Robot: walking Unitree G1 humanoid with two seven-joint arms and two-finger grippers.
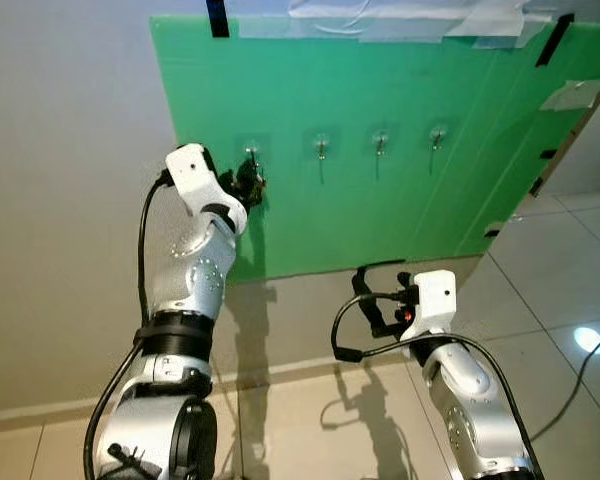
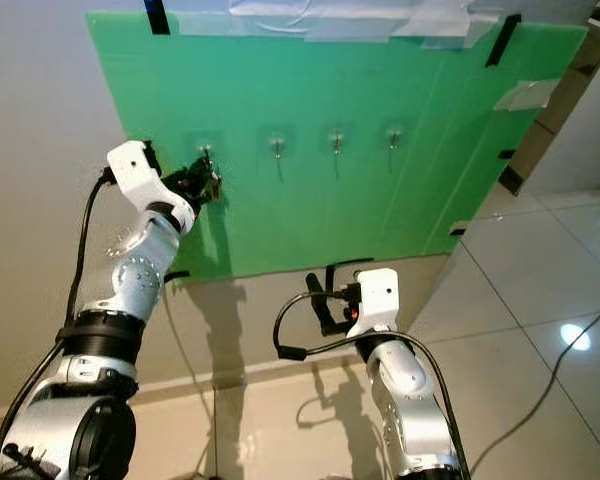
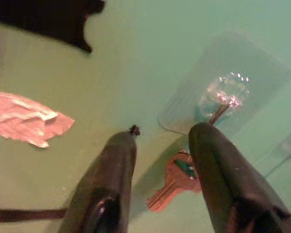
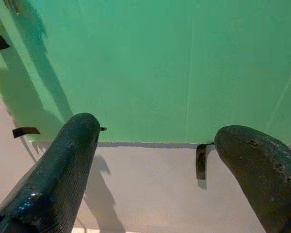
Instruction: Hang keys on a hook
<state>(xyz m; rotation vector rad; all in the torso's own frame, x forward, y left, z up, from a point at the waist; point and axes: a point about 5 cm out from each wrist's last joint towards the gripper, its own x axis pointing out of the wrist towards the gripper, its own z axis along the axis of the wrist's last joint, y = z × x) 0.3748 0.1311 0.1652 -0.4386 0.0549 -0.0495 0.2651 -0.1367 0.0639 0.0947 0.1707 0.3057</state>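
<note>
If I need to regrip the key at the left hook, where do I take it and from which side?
Grip the key by its broad bow, just under the hook, coming straight in at the board. The key lies flat against it, blade pointing down, so the left gripper's open fingers should straddle the bow's edges.

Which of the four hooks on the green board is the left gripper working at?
The leftmost hook: the left gripper is raised right at it, and a key sits just below it. The other three hooks to its right have nothing near them.
</note>
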